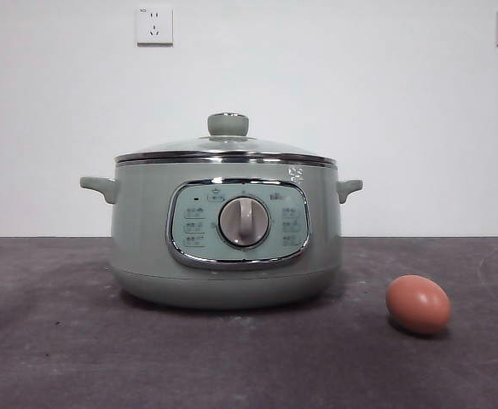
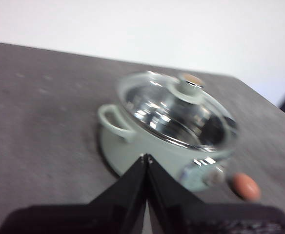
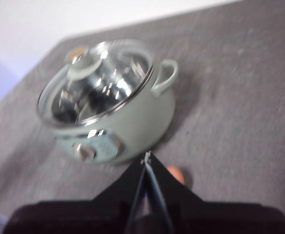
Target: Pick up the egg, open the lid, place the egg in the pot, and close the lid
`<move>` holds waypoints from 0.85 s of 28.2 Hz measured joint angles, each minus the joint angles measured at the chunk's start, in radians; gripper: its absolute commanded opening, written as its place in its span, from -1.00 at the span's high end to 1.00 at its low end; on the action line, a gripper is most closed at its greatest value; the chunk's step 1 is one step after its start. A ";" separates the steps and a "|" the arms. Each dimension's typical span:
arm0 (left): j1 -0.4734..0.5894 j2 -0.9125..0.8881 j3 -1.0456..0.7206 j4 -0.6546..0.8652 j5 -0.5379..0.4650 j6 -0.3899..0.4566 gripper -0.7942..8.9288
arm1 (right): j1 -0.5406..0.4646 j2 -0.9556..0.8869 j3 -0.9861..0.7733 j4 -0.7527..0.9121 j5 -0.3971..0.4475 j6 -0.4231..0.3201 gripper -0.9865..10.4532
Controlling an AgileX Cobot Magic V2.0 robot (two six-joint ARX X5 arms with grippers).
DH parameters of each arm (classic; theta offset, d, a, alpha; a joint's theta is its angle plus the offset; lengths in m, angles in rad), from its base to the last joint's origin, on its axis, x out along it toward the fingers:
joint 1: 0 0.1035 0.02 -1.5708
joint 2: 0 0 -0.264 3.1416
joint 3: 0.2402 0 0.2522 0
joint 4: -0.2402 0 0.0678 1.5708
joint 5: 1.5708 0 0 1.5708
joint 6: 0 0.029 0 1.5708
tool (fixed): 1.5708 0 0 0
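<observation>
Front view: lid [image 1: 225, 146] seated on pot [image 1: 223, 243] centre frame | egg [image 1: 417, 304] lower right on tabletop [image 1: 53, 341] | left claw [image 2: 146, 157] together | right claw [image 3: 146, 157] together

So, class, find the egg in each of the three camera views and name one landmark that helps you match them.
Front view: the egg lies on the table, lower right, apart from the pot.
Left wrist view: near the lower right edge, beside the pot's dial side.
Right wrist view: a good part shows behind the right gripper, the rest hidden.
Shared landmark: the pot's control dial, which the egg lies to the right of in every view.
</observation>
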 measured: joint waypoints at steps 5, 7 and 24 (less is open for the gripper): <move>0.000 0.131 0.153 -0.180 0.105 0.099 0.85 | 0.023 0.135 0.193 -0.225 -0.014 -0.127 0.85; 0.000 0.174 0.202 -0.245 0.132 0.138 0.85 | 0.032 0.174 0.249 -0.303 -0.032 -0.161 0.85; -0.005 0.327 0.392 -0.508 0.212 0.317 -0.55 | 0.091 0.274 0.381 -0.586 -0.054 -0.273 -0.23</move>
